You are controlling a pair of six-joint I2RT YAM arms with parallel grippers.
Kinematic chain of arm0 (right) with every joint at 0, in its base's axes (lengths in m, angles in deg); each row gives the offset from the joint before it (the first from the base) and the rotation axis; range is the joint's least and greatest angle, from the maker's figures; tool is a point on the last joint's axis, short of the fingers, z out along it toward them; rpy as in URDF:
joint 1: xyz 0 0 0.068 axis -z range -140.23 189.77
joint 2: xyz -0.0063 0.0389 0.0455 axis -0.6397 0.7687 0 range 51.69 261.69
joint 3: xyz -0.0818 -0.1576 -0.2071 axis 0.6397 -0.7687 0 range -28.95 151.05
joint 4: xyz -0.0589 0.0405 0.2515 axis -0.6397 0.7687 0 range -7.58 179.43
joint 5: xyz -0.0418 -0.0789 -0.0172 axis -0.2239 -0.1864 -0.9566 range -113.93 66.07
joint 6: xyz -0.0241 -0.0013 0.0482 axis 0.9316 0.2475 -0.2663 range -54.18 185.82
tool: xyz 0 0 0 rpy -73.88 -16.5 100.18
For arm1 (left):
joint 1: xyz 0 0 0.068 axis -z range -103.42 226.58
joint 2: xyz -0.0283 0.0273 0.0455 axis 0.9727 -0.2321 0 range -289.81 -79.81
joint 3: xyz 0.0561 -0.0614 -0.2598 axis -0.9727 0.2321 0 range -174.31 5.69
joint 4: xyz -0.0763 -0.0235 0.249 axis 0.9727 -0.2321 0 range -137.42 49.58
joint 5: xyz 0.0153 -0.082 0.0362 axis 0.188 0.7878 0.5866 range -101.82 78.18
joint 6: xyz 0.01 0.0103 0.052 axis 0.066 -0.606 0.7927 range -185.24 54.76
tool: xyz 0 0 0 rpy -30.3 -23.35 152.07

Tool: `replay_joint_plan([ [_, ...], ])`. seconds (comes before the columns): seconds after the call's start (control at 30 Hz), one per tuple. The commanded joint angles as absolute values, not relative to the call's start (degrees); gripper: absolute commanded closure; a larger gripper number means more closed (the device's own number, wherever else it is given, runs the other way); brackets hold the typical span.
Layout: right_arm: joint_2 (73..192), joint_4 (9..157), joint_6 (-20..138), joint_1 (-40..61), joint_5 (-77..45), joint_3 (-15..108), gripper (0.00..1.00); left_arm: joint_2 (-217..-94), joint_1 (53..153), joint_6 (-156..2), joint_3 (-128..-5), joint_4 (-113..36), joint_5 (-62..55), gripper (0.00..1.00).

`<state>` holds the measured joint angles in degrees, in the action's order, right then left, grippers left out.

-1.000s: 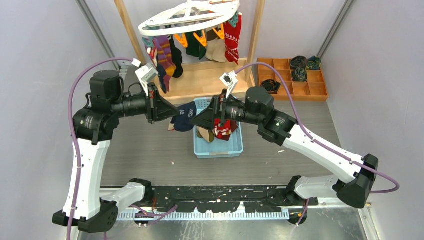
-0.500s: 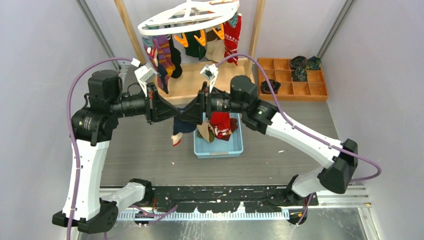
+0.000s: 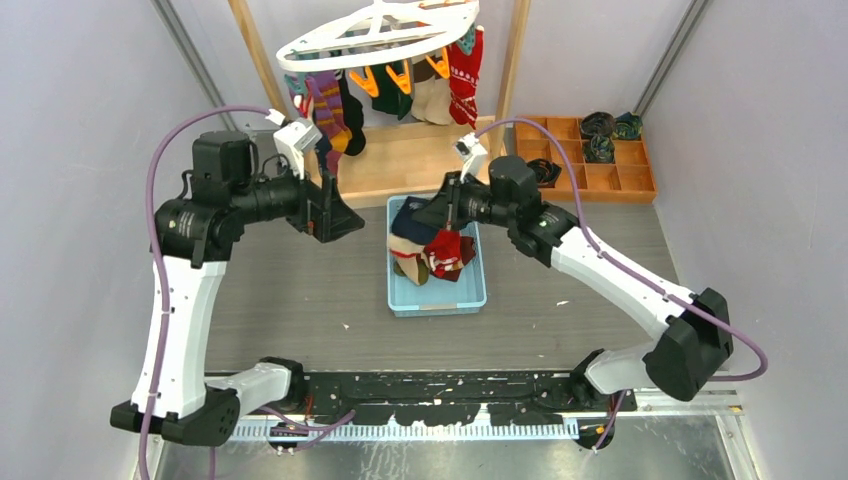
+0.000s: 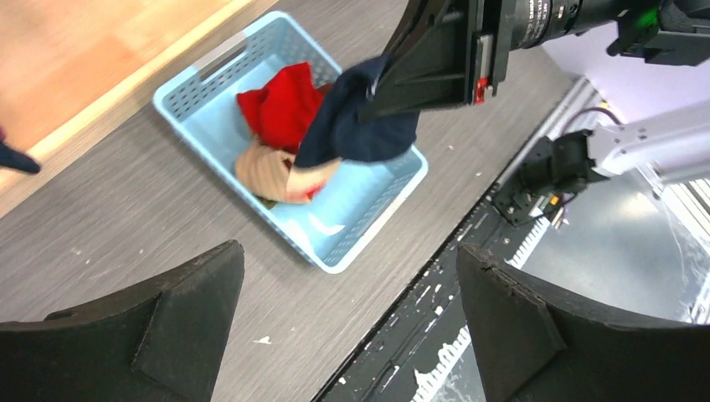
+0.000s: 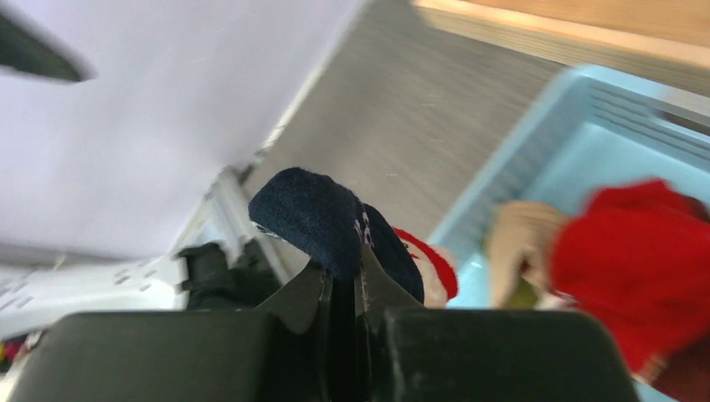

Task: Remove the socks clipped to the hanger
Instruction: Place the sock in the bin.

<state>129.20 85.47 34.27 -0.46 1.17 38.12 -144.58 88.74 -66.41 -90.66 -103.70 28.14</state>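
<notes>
Left gripper (image 3: 348,220) now stands spread wide and empty; a second ago it was clamped on the navy sock (image 3: 408,222). Half a second ago the two grippers met tip to tip above the worktop (image 3: 300,300). Since then the left arm has drawn back to its own side: upper link upright, forearm level, gripper pointing inward and slightly down toward the blue basket (image 3: 440,305).

Result of the change: the navy sock has passed from one arm to the other. It is clear of the hanger (image 3: 380,35) and hangs over the far left part of the basket, above the red and beige socks already lying inside. By my judgement, only a release is needed to finish this sock.

Right gripper (image 3: 432,213), spread a second ago, is now pressed together on the navy sock; its wrist view shows a fold of fabric pinched between the fingertips. The right arm reaches in a long diagonal from its base, gripper pointing left over the basket.

Remaining work: at the back, socks hang clipped to the hanger: purple-striped (image 3: 325,105), dark green (image 3: 393,88), beige (image 3: 432,100), red patterned (image 3: 465,65).
</notes>
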Motion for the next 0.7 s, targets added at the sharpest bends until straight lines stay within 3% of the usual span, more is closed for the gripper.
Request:
replay_joint_plan([
  [0.0, 133.5, 89.5, 37.0, 3.6, -8.7, 35.7, 1.00, -144.6, 87.1, -66.2, -91.8, -104.6, 21.9, 0.01],
  [0.13, 142.6, 91.3, 39.7, 3.8, -18.9, 36.8, 0.92, -145.1, 84.4, -66.3, -91.9, -105.7, 17.5, 0.00],
  [0.17, 144.6, 91.4, 39.7, 3.8, -22.3, 37.1, 0.79, -145.2, 83.0, -66.2, -91.8, -105.9, 17.2, 0.00],
  [0.23, 147.1, 91.6, 40.0, 3.8, -30.6, 37.6, 0.42, -145.2, 79.2, -66.1, -91.4, -105.7, 17.8, 0.00],
  [0.3, 146.9, 90.5, 40.7, 2.9, -39.2, 37.3, 0.27, -145.5, 73.3, -65.6, -91.6, -106.0, 20.9, 0.00],
  [0.5, 139.3, 85.2, 44.4, -3.5, -48.8, 40.6, 0.04, -146.4, 66.9, -61.6, -90.7, -108.0, 26.9, 0.01],
  [0.67, 141.6, 83.6, 48.3, -8.9, -45.6, 52.4, 0.00, -146.5, 66.8, -62.4, -87.9, -106.4, 28.9, 0.01],
])
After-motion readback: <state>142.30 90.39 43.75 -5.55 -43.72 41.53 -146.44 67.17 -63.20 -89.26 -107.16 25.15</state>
